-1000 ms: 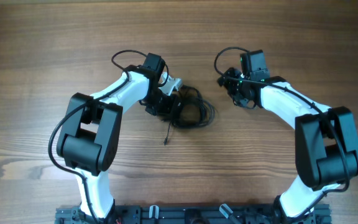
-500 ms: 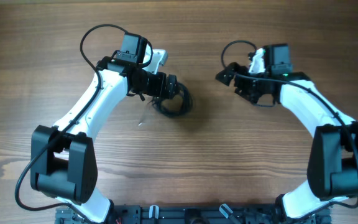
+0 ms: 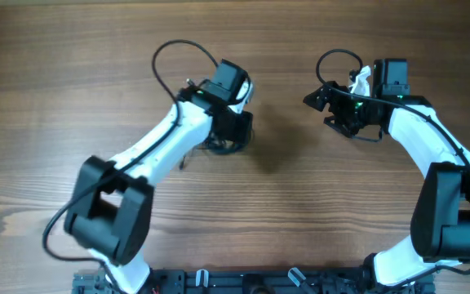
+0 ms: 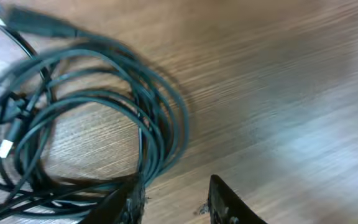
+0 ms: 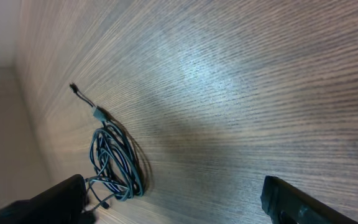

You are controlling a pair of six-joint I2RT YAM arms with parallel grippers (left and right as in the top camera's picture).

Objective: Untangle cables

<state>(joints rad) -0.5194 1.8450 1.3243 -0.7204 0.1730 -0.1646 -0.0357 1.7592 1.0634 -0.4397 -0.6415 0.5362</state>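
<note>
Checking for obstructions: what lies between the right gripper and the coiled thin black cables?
Only bare brown wooden tabletop separates right gripper and cables, shown overhead and from right wrist.

The table (image 3: 47,73) has a wood-grain surface. 2 white arms with black joints rise from a black rail (image 3: 259,282) at the bottom edge: the left arm (image 3: 152,153) and the right arm (image 3: 417,135). The left gripper (image 3: 237,131) sits over the cables (image 3: 219,149), a small dark bundle partly hidden beneath it, with 1 thin strand trailing to the lower left. The right gripper (image 3: 317,100) is well apart from the bundle, to its right. The left gripper's jaws are partly open, the right gripper's wide open.
</note>
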